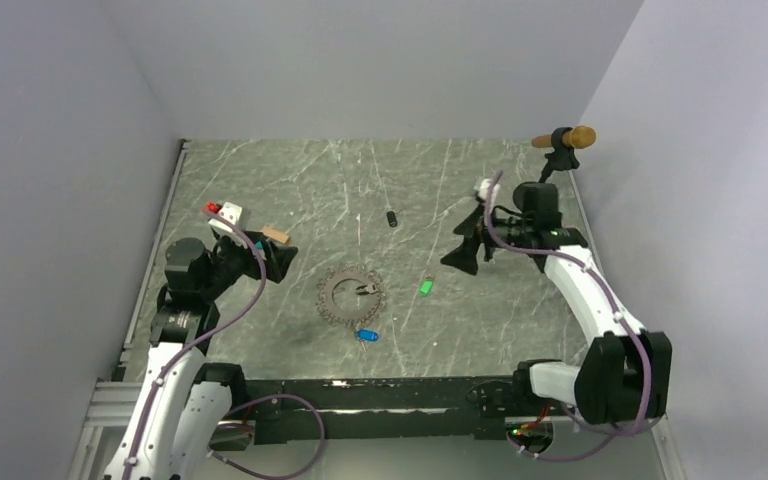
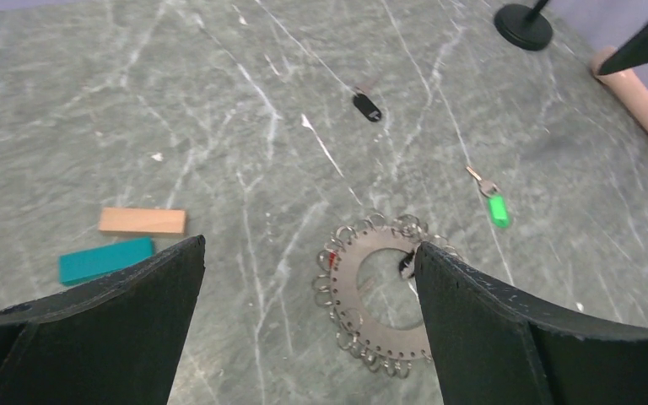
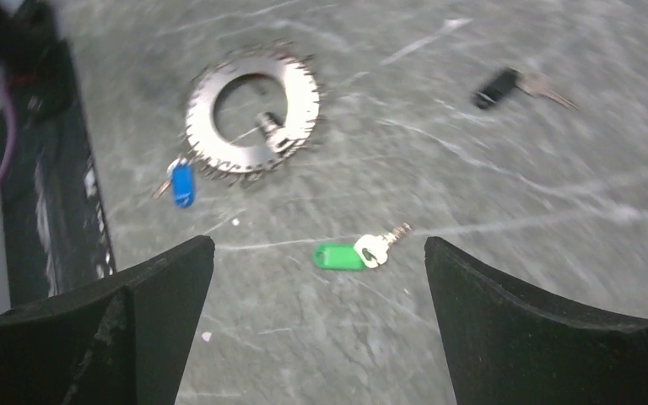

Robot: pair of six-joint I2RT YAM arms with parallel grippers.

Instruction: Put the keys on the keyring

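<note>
Looking at those keys, you should expect them to be light, stiff and skittery on the smooth stone table (image 1: 260, 180). They lie flat too, so I'd pinch the plastic tag across its narrow sides rather than go for the thin metal blade.

The green key (image 3: 340, 256) lies loose to the right of the keyring (image 3: 251, 114), well apart from it. The blue key (image 3: 183, 184) sits right at the ring's near rim — can't tell if it's hooked on. The ring looks like thin rigid metal lying flat, so it'll likely slide if you nudge it.

Count: one ring, two bright keys, one black-tagged key (image 1: 391, 219) farther back, one teal block (image 2: 105, 260) and one tan block (image 2: 142, 221).

Your left gripper (image 2: 308, 253) and right gripper (image 3: 319, 243) both hang with jaws spread wide — nothing held.
</note>
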